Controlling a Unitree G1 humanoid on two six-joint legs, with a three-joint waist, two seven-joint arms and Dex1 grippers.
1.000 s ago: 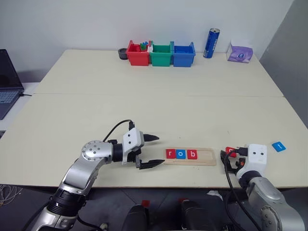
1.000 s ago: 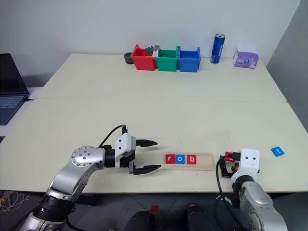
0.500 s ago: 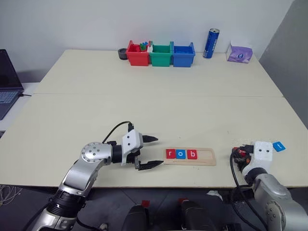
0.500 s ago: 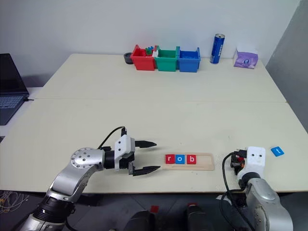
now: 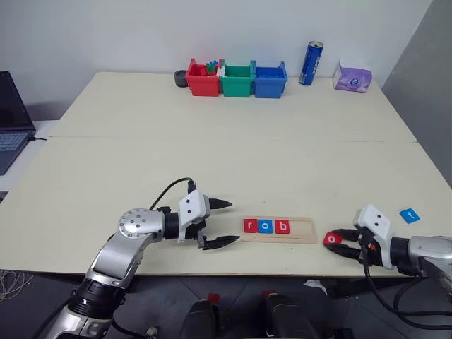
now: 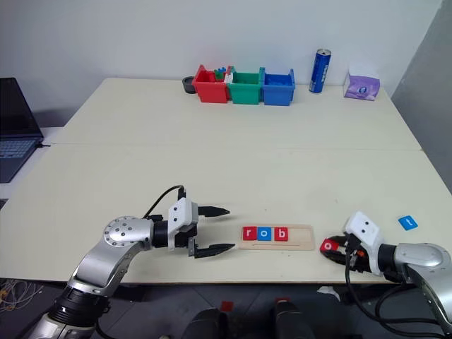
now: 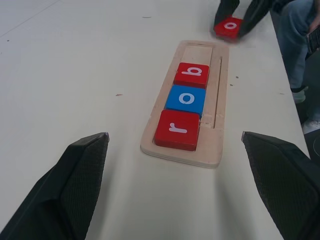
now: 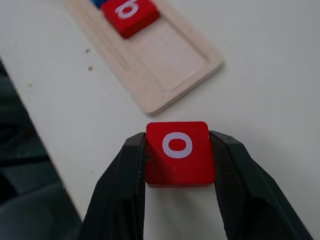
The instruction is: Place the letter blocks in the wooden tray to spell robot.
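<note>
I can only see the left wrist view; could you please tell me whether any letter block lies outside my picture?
Observer: Yes, a small flat blue square tile lies on the table to the right of the right gripper, well apart from the long pale wooden tray.
Operator: Thank you. Is the red "o" properly gripped?
Observer: The right wrist view shows both black fingers pressed against opposite sides of the red square "o" block.

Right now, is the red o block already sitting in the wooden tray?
No. The red o block is clamped in the right tool, off the end of the wooden tray.
</note>
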